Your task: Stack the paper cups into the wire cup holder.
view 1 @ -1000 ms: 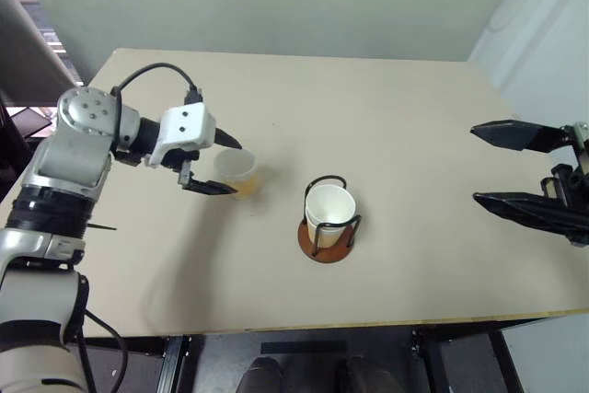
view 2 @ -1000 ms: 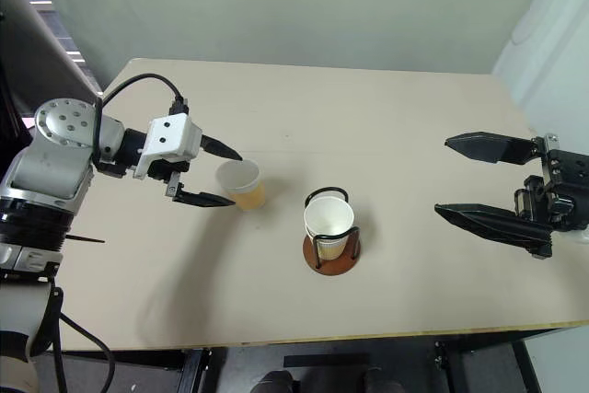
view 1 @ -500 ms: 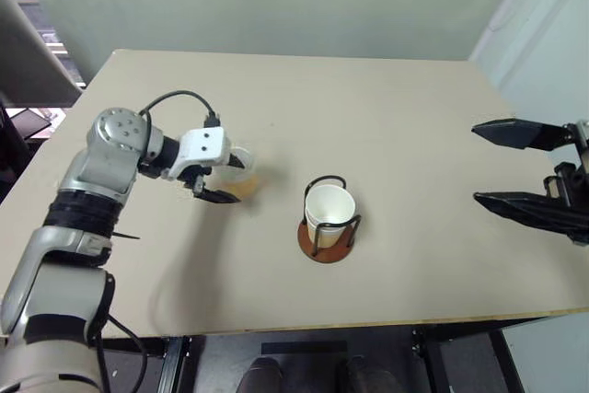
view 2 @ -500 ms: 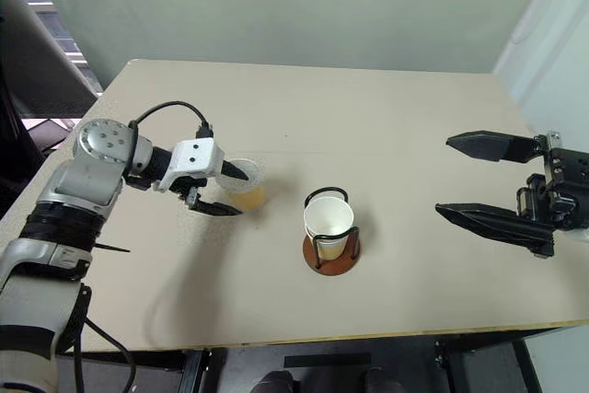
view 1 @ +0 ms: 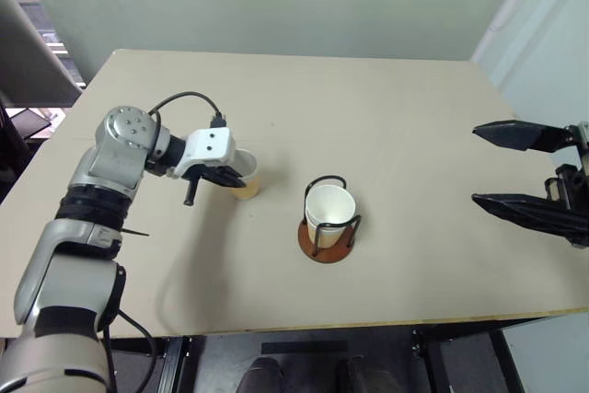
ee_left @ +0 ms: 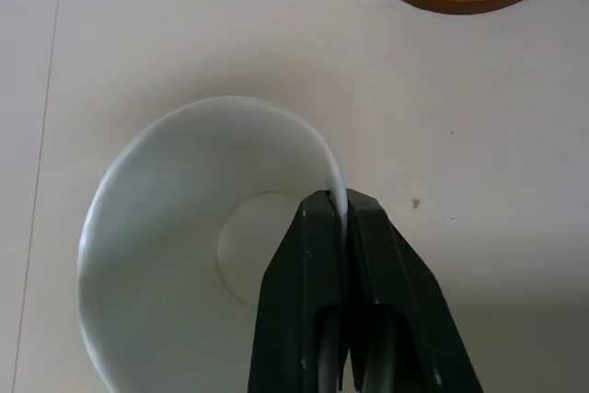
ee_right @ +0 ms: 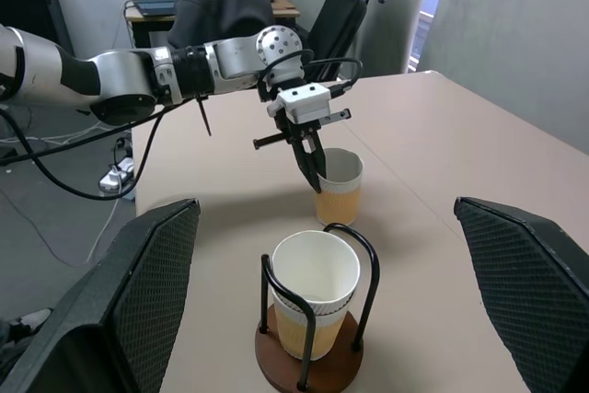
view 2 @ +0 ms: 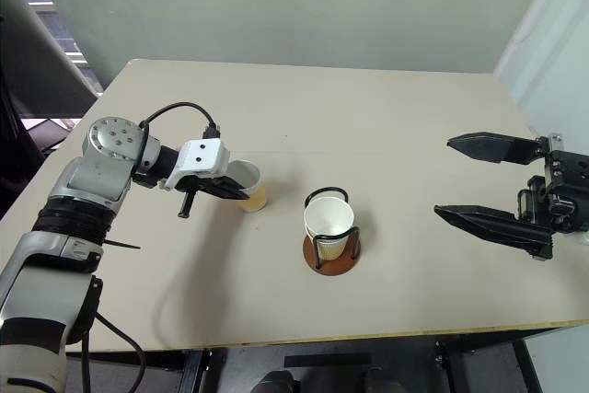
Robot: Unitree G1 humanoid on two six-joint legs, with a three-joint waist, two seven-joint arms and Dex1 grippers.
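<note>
The left gripper (ee_left: 344, 218) is pressed together on the rim of a paper cup (view 1: 245, 175), one black finger (ee_left: 308, 301) inside the white wall and the other outside, so the rim is pinched thin between them. That cup stands upright on the table (view 1: 386, 126), left of the table's middle and nearer the left edge than the right, its tan-orange side showing below the fingers. Close by, toward the middle of the table and a little nearer the front edge, stands the wire cup holder (view 1: 329, 238), black hoops on a round reddish-brown base, with cups (view 1: 329, 212) already nested upright inside it; how many sit there cannot be told. The held cup and the holder are near each other but apart. The right gripper (view 2: 502, 186) hangs over the right edge of the table with its two long black fingers spread wide, holding and touching nothing. In the right wrist view a person in a dark hooded top (ee_right: 216, 6) sits at a desk beyond the table.
</note>
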